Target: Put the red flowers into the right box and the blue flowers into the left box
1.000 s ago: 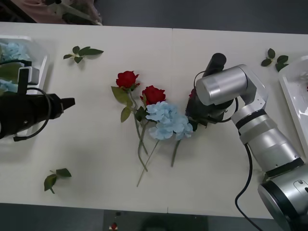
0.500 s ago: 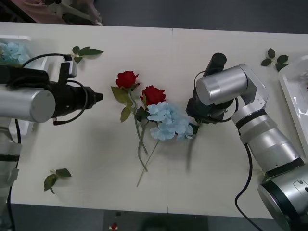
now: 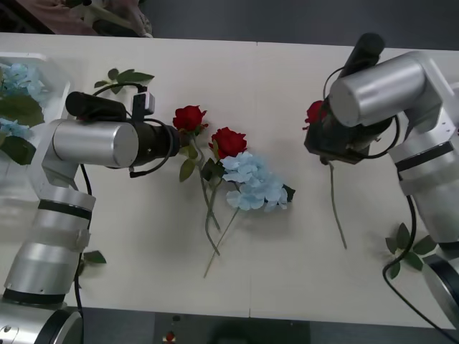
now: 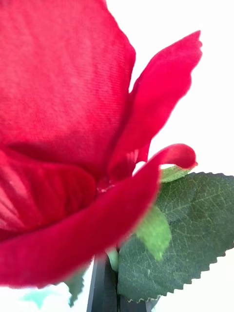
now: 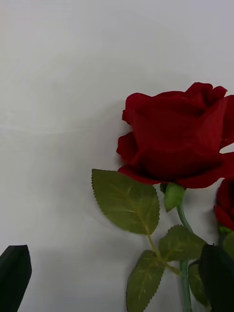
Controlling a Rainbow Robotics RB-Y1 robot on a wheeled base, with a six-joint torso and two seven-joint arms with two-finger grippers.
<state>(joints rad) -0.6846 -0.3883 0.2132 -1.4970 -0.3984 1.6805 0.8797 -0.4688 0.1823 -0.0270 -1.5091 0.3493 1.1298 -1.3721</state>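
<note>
Three deep-red fabric roses (image 3: 189, 117) (image 3: 228, 140) (image 3: 315, 112) show. Pale-blue fluffy flower clusters number four (image 3: 251, 180) (image 3: 17, 77) (image 3: 7, 127). Loose green leaf sprigs: four (image 3: 123, 77).

My right gripper (image 3: 331, 147) has lifted away from the flower pile (image 3: 237, 175) on the table (image 3: 143, 236) and carried one red rose (image 3: 315, 112) off with it; that rose now hangs from the pinching fingers, well to the right of the pile, stem (image 3: 336, 208) trailing down. My left gripper (image 3: 176, 140) has swung in from the left box (image 3: 21, 107) and now sits just beside the left-hand rose (image 3: 188, 117) of the pile, fingers (image 5: 14, 270) spread either side of its stem. With the arm gone, blue flowers (image 3: 18, 79) in the left box show.
</note>
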